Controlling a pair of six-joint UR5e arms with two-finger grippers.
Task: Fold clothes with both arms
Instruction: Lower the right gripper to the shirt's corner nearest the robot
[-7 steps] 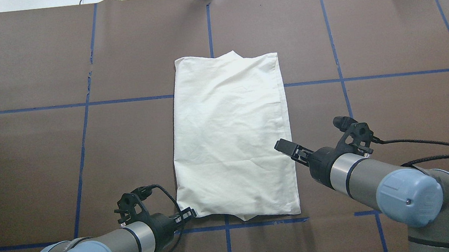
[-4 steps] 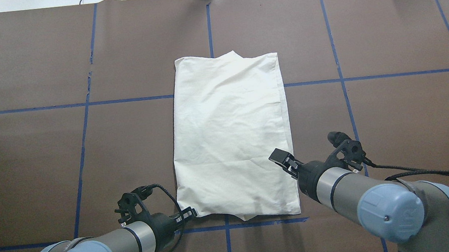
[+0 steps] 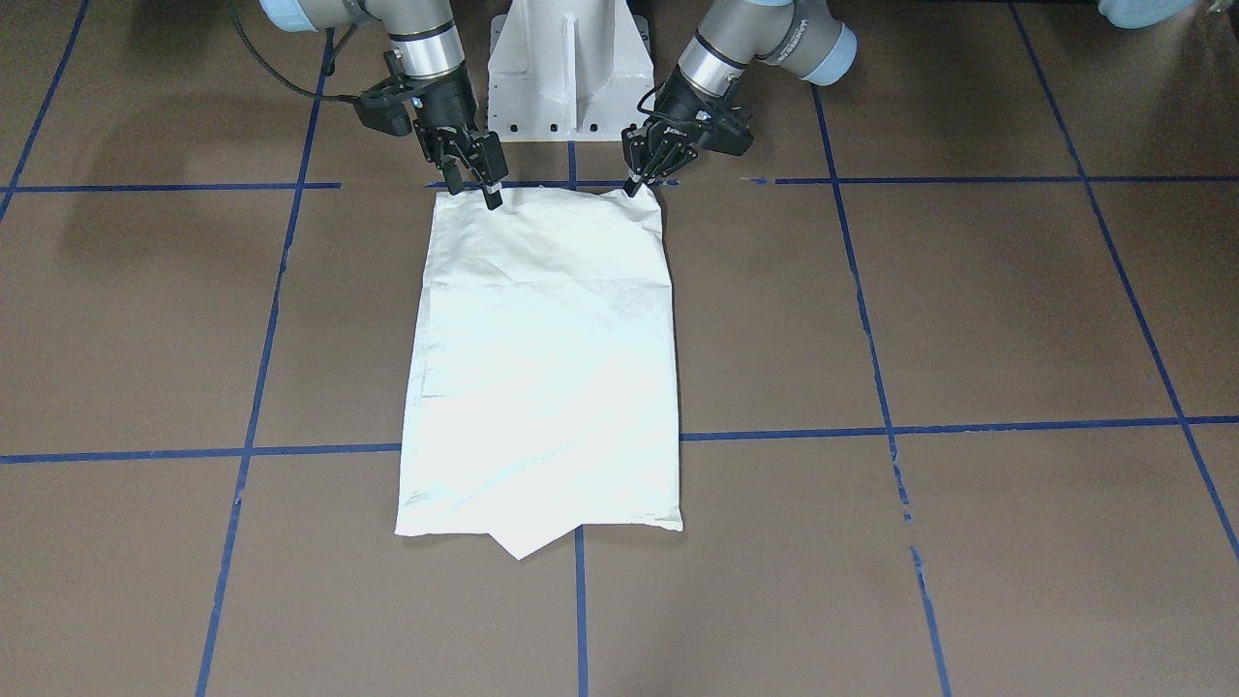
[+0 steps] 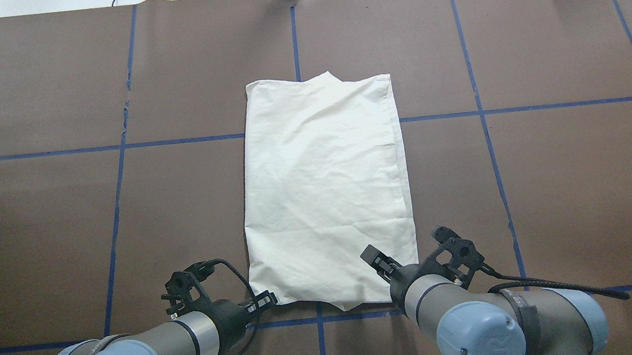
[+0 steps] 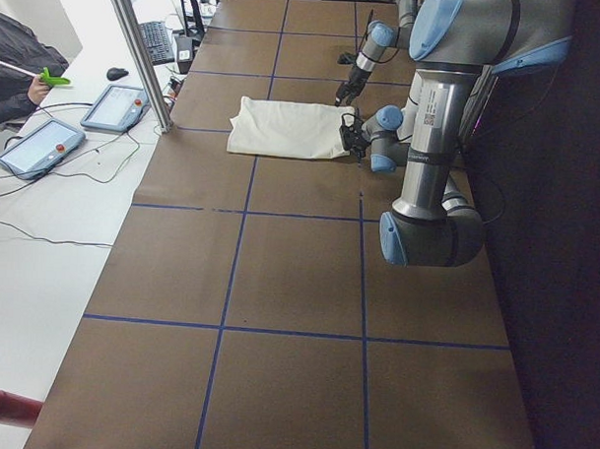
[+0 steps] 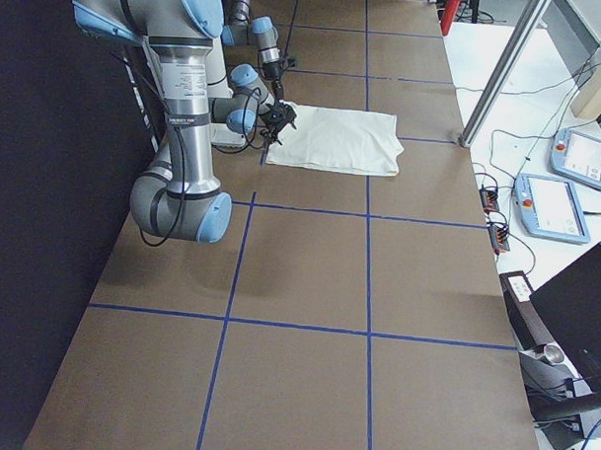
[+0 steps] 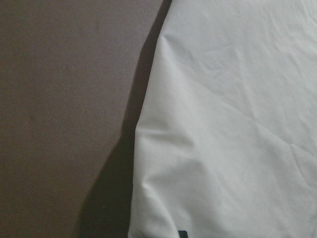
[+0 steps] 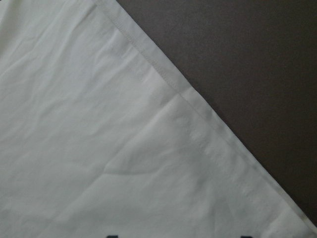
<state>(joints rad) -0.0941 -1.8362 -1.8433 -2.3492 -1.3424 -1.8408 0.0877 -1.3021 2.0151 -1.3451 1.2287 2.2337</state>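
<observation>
Black left pincer clamps a robot-side corner of the flat cream-white cotton shirt. Black right pincer, jaws apart, over the other robot-side corner

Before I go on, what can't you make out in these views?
Left gripper: whether its fingers pinch the shirt corner; too small overhead, cut off by the left wrist view's lower edge.
Right gripper: touching cloth or not; fingers cut off by the right wrist view's lower edge.
Print and sleeves: none show; every view has only plain cloth on top.
</observation>
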